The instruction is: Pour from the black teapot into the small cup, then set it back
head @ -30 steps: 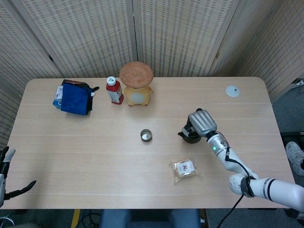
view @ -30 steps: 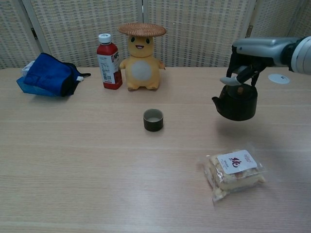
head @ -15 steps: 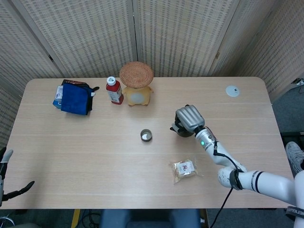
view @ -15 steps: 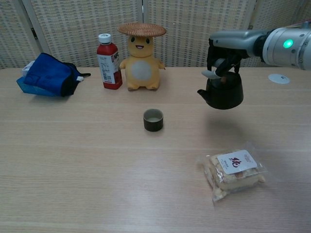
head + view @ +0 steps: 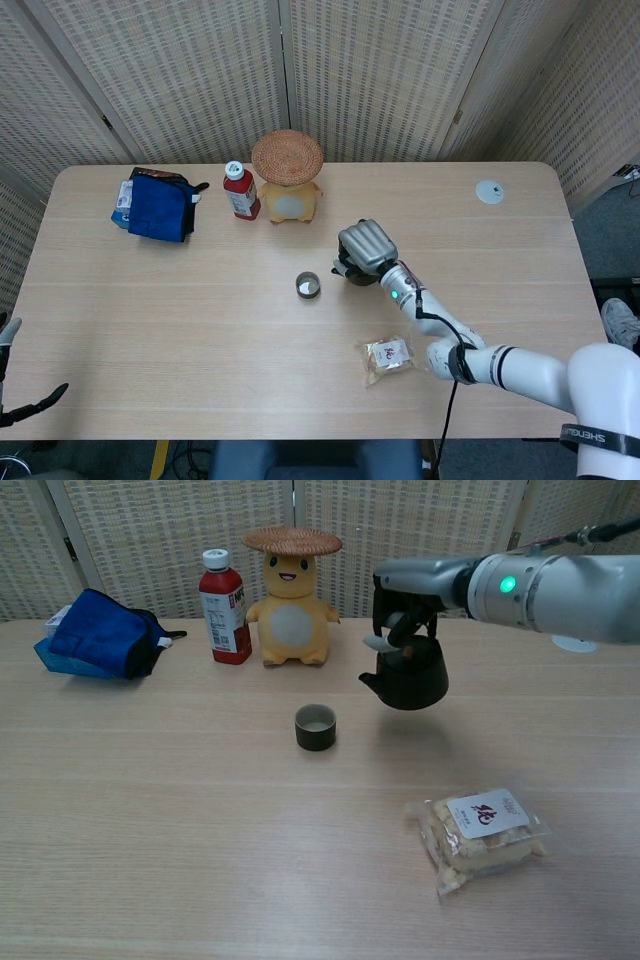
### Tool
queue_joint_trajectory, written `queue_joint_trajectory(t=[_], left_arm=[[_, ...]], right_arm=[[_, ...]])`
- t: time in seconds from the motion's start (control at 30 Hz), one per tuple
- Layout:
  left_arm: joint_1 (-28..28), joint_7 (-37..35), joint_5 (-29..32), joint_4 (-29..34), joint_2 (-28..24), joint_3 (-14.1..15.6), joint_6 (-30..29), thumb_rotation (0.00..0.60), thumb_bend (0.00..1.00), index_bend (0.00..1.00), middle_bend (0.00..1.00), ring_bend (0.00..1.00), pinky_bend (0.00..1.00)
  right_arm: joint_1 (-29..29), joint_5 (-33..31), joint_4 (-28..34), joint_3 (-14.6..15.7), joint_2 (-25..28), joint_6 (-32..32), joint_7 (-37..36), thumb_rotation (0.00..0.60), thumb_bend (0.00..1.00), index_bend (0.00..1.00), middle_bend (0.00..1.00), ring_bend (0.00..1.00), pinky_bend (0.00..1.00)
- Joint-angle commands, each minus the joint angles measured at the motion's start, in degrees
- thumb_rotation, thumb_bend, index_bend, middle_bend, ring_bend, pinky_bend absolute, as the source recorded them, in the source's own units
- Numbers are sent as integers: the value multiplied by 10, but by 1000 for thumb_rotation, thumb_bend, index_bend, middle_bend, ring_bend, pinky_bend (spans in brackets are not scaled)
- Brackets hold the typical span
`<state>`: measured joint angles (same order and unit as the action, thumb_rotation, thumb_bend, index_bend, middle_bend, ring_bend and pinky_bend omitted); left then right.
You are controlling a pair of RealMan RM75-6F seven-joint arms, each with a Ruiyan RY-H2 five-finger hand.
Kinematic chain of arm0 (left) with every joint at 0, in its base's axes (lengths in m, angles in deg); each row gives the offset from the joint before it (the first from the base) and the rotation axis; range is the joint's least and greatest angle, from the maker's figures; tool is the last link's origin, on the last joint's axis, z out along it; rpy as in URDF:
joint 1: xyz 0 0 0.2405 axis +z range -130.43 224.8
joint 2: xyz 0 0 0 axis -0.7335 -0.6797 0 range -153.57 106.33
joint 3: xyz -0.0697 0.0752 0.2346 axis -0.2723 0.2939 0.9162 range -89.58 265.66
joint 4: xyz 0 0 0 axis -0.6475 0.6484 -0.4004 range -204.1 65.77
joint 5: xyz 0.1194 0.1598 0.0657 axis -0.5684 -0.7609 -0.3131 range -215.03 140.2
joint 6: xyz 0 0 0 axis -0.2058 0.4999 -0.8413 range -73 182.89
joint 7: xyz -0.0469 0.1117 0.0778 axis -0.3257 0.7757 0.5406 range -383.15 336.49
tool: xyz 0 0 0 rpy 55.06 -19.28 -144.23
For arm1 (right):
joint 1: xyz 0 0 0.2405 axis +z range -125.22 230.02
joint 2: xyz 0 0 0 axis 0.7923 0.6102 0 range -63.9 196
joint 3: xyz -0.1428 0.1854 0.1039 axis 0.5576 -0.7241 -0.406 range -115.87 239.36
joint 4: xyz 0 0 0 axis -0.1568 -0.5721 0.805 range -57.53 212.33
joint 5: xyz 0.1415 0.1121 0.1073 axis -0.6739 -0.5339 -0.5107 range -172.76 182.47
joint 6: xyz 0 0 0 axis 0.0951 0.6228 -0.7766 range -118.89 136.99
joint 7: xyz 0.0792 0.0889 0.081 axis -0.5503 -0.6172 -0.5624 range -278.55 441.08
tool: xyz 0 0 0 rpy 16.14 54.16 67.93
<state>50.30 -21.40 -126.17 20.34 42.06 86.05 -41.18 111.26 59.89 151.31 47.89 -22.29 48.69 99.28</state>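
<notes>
Right robot hand (image 5: 405,608) grips the handle of the round black teapot (image 5: 408,678), fingers curled over the top; pot hangs clear above the pale wooden bench (image 5: 180,810), upright, spout toward the small dark cup (image 5: 315,727). Cup stands below and to the spout side, apart. Left robot hand (image 5: 8,385) at bench edge, fingers apart, holding nothing.

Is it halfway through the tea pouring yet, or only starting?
Early on. Done: the right hand holds the black teapot lifted off the table. In hand: the teapot hangs upright, right of the small cup, spout toward it. Left: tilting to pour, then setting it back.
</notes>
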Motion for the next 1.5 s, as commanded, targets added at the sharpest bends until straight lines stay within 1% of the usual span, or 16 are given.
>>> queue_joint_trajectory(t=[0.03, 0.27, 0.5, 1.0, 1.5], left_arm=[[0, 2, -2, 2, -1, 2, 3, 361, 50, 0, 0, 0, 0], [3, 8, -2, 7, -2, 3, 0, 362, 50, 0, 0, 0, 0], [6, 10, -1, 6, 0, 3, -2, 363, 50, 0, 0, 0, 0], [10, 9, -2, -1, 6, 3, -5, 362, 49, 0, 0, 0, 0], [15, 5, -1, -9, 10, 4, -7, 362, 50, 0, 0, 0, 0]], right_arm=[[14, 6, -17, 0, -15, -9, 1, 484, 451, 996, 1000, 951, 387], [47, 10, -49, 2, -39, -30, 16, 489, 451, 996, 1000, 951, 387], [80, 5, -68, 8, -49, -43, 50, 492, 451, 996, 1000, 951, 387], [122, -20, -61, 30, -51, -38, 126, 497, 450, 996, 1000, 951, 390], [144, -42, -47, 55, -49, -27, 179, 504, 451, 996, 1000, 951, 397]])
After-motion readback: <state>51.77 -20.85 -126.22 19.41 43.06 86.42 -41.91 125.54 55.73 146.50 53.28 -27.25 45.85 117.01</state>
